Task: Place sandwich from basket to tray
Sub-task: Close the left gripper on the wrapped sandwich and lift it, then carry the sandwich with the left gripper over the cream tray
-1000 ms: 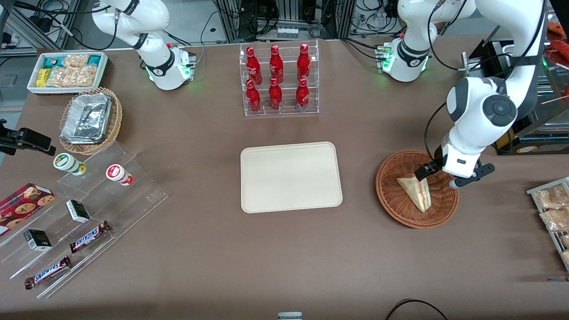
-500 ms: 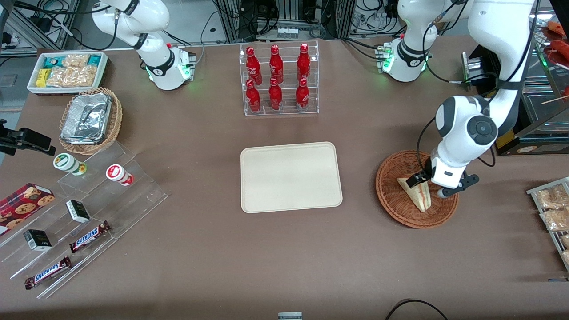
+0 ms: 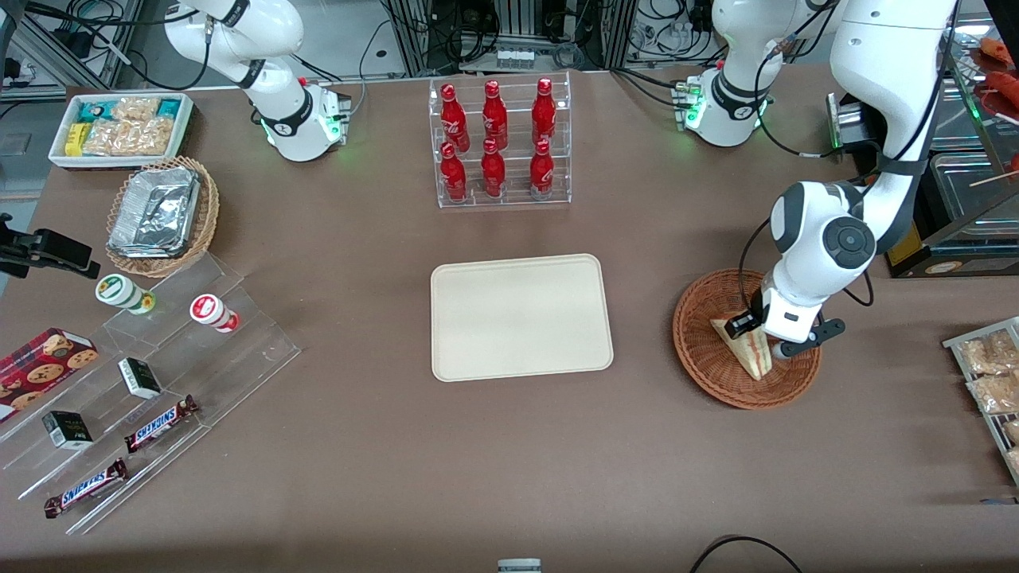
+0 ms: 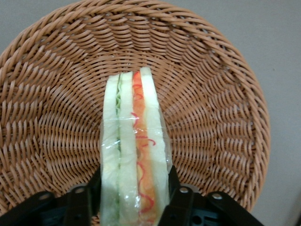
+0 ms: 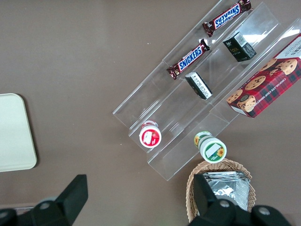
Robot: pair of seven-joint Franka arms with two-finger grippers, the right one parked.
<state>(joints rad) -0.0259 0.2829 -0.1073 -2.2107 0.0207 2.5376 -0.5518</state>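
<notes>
Sandwich [image 4: 135,155] stands on edge mid-basket [image 4: 211,84], long axis running away from gripper [image 4: 134,200]; fingers [image 4: 175,197] straddle its wide end, touching wrap, tray [image 3: 521,316] bare.

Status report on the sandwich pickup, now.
Gripper low in basket, fingers astride sandwich. Sandwich not lifted. Tray bare, path clear.

A robotics lab: cabling and equipment racks [image 3: 509,32] edge a brown table [image 3: 382,469] staged with shop-style snack displays [image 3: 119,398].
</notes>
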